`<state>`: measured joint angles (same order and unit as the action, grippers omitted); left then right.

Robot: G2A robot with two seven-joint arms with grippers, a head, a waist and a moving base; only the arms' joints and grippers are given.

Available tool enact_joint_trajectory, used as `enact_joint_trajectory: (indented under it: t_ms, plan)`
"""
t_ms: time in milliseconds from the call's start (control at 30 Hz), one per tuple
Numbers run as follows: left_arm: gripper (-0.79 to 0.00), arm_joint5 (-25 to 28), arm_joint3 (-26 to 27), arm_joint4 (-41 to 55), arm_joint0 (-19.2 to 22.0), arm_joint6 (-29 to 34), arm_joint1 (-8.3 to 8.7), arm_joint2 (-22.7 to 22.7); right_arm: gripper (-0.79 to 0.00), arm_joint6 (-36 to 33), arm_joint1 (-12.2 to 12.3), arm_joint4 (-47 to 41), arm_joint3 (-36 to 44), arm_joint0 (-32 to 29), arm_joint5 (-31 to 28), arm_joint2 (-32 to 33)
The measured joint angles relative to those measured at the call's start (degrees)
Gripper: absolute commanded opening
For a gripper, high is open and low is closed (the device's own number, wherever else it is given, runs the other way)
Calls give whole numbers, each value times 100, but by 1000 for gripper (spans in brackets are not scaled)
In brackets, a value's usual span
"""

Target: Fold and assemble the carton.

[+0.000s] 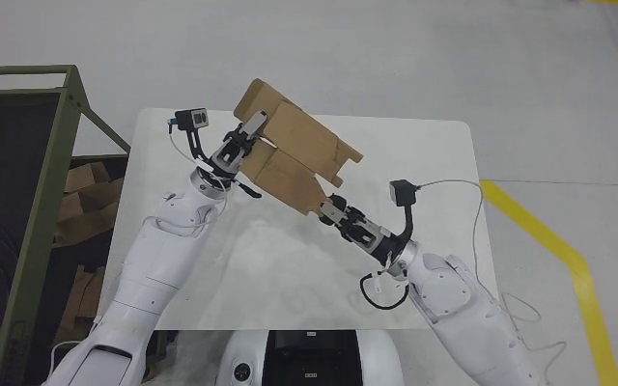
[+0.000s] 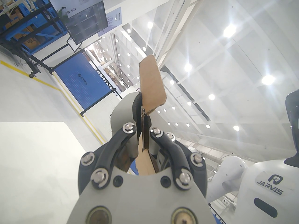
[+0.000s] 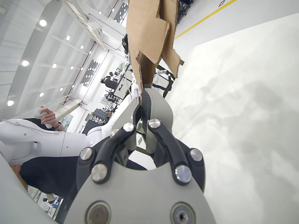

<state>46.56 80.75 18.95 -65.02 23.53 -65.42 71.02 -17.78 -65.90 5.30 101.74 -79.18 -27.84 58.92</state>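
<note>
Left gripper (image 1: 255, 127) (image 2: 143, 108): fingers (image 2: 122, 110) narrow, clamped on a thin edge of the carton (image 1: 301, 147) (image 2: 151, 82). A rounded flap stands out past the fingertips. One sheet thickness sits between the pads.

Right gripper (image 1: 328, 206) (image 3: 142, 94): fingers (image 3: 161, 104) also narrow, pinching a flap at the carton's near-right end (image 3: 147, 12). The ribbed pads meet on the cardboard.

Count: 1 carton, 2 grippers, both gripping it.

Carton: brown cardboard, mostly flat with several flaps showing, not yet a box. It hangs in the air above the table (image 1: 425, 164) (image 3: 233, 99), running on a diagonal from far left to centre. The left gripper has its far-left part and the right gripper its near end. Its far corner reaches past the table's far edge in the top view. Whether any part touches the tabletop, I cannot tell.

Table: 1, white, rounded corners.

Left of the table: 1 green-framed rack (image 1: 60, 96), with loose cardboard pieces (image 1: 85, 198) lying in it; number unclear.
</note>
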Motion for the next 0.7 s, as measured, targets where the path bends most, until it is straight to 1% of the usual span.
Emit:
enact_joint_trajectory:
  t_ms: [500, 700]
  plan:
    - [-785, -52, -81, 89, 7, 210, -51, -26, -785, 186, -11, -78, 87, -163, -199, 244]
    - [-785, -71, -129, 128, -8, 287, -62, 3, -785, 237, -4, -219, 108, -266, -370, 397]
